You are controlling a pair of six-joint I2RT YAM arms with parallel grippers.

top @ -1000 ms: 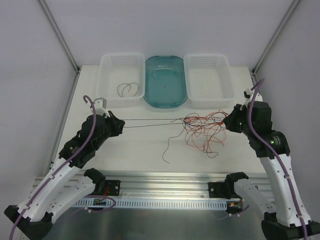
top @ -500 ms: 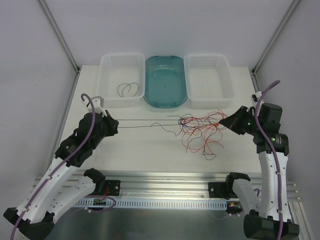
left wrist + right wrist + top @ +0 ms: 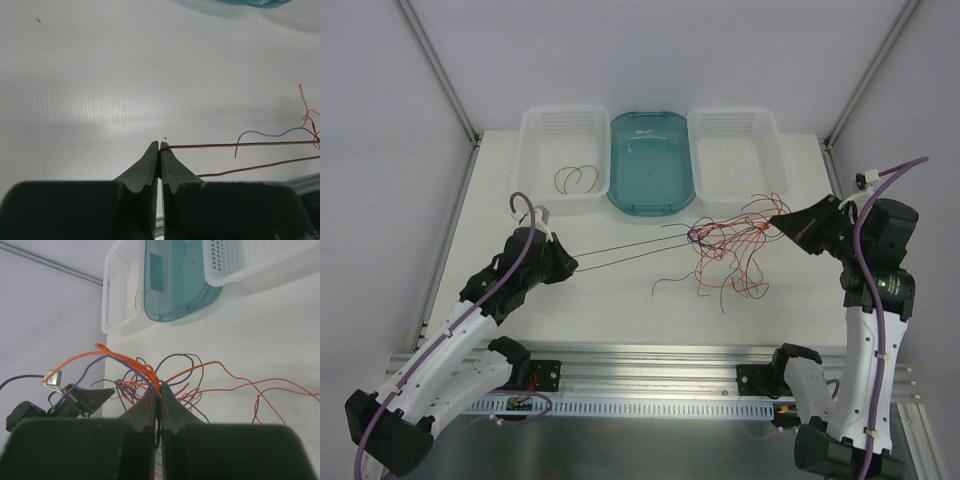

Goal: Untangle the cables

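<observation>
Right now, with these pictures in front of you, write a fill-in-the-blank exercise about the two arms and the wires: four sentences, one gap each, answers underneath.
1. The left pincer is ____ on a thin brown wire stretched straight.
2. The right pincer grips the tangle of wires by an ____ strand.
3. The teal tub stands between two white ____.
4. A curled dark wire lies in the ____ basket.
Missing words: shut; orange; baskets; left.
</observation>
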